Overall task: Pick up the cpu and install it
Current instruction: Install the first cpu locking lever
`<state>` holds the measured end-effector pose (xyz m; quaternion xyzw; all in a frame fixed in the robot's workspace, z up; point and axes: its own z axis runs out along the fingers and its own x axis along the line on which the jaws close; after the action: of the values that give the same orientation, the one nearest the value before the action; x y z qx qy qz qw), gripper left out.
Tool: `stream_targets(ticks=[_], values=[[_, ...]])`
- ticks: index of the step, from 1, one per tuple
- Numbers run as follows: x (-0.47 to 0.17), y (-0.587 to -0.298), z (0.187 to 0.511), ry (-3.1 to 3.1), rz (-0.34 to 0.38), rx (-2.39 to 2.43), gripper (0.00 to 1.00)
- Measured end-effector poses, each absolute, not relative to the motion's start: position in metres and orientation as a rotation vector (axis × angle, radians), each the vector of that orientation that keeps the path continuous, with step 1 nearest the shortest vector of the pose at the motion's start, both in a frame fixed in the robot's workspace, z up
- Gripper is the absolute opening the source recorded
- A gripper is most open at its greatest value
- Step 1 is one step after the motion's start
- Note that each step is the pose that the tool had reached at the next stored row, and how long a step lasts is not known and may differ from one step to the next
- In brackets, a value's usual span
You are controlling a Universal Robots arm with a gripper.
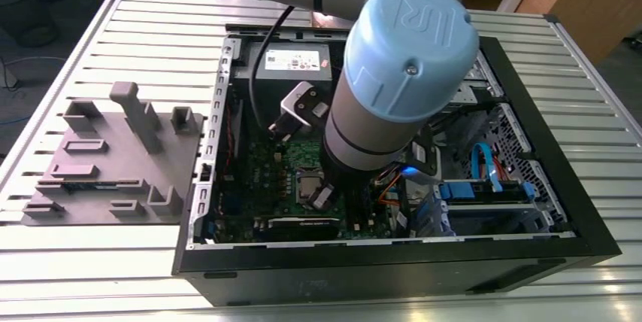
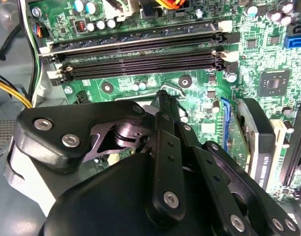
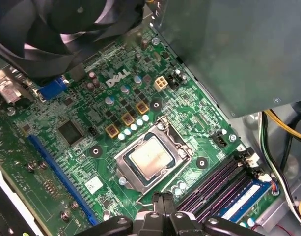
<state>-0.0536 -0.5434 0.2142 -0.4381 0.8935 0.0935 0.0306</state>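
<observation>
The cpu (image 3: 150,160), a small square chip with a pale silver top, lies flat in its socket on the green motherboard (image 3: 81,162), with the metal retention frame (image 3: 122,156) around it. The socket also appears in the exterior view (image 1: 305,183), low inside the open computer case, just beside the arm's wrist. My gripper (image 3: 162,197) hovers just off the socket's edge on the memory-slot side, its black fingers (image 2: 165,105) shut together with nothing visible between them. A thin wire socket lever (image 2: 176,89) lies right by the fingertips.
The grey power-supply box (image 3: 229,49) and a black fan (image 3: 67,24) crowd the socket's far sides. Long black memory slots (image 2: 140,59) run close to the gripper. The case wall (image 1: 401,262) rings the board. A grey fixture block (image 1: 101,156) sits on the slatted table at the exterior view's left.
</observation>
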Motion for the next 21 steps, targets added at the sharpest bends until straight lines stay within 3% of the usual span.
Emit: stream_targets(ticks=[21], values=[[-0.0530, -0.5433, 0.2124, 2.606, 0.299, -1.655, 0.11]])
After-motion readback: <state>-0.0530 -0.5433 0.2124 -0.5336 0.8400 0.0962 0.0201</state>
